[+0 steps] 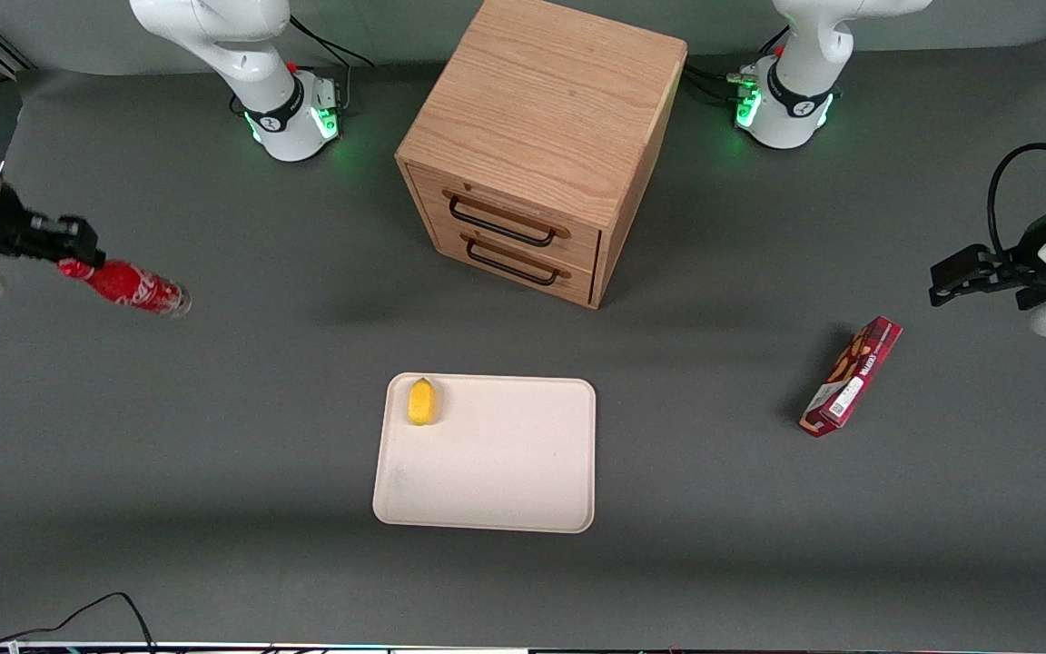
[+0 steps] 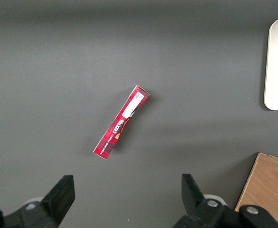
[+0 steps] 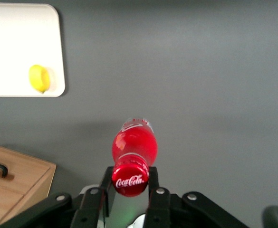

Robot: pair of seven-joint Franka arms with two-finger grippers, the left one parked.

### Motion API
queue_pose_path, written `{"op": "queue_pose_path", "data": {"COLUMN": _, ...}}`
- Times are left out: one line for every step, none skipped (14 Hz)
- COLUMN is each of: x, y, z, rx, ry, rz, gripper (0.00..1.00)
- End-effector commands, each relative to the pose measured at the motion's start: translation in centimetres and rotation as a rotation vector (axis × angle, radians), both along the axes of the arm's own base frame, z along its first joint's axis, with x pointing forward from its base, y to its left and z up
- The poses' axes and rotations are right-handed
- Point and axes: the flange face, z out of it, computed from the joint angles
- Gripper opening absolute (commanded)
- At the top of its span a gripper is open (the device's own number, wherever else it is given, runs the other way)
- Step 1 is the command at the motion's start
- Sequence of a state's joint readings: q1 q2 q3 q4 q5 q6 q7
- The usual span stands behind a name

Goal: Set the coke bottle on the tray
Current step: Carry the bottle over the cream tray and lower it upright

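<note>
The coke bottle (image 1: pixel 133 288) is a small red bottle with a red cap and white script. My right gripper (image 1: pixel 76 256) is shut on its cap end and holds it tilted above the table, toward the working arm's end. In the right wrist view the gripper (image 3: pixel 130 179) has one finger on each side of the bottle (image 3: pixel 134 145) just below the cap. The beige tray (image 1: pixel 505 463) lies flat near the front of the table, nearer the camera than the cabinet, well apart from the bottle. It also shows in the right wrist view (image 3: pixel 15 33).
A yellow lemon (image 1: pixel 421 401) lies in one corner of the tray. A wooden drawer cabinet (image 1: pixel 537 145) stands in the middle, farther from the camera. A red snack box (image 1: pixel 852 375) lies toward the parked arm's end.
</note>
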State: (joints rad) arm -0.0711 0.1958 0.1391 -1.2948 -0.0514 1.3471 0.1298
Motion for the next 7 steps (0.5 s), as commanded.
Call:
{"op": "queue_pose_path", "data": {"x": 6.0, "y": 6.5, "z": -3.6, "rx": -0.031, "ry": 0.014, "rz": -0.067, "gripper": 0.0}}
{"op": "queue_pose_path", "data": {"x": 7.3, "y": 9.6, "z": -5.4, "rx": -0.034, "ry": 0.006, "rz": -0.092, "gripper": 0.0}}
{"op": "queue_pose_path", "data": {"x": 8.5, "y": 13.2, "z": -7.4, "rx": -0.031, "ry": -0.02, "rz": -0.118, "gripper": 0.0}}
{"op": "queue_pose_path", "data": {"x": 9.3, "y": 17.3, "z": -9.6, "rx": -0.026, "ry": -0.053, "rz": -0.144, "gripper": 0.0}}
{"op": "queue_pose_path", "data": {"x": 10.0, "y": 19.5, "z": -10.9, "rx": -0.014, "ry": -0.102, "rz": -0.182, "gripper": 0.0}}
{"op": "queue_pose_path", "data": {"x": 10.5, "y": 21.3, "z": -12.5, "rx": -0.005, "ry": -0.127, "rz": -0.193, "gripper": 0.0}}
{"op": "queue_pose_path", "data": {"x": 10.9, "y": 23.3, "z": -14.3, "rx": 0.004, "ry": -0.142, "rz": -0.195, "gripper": 0.0}}
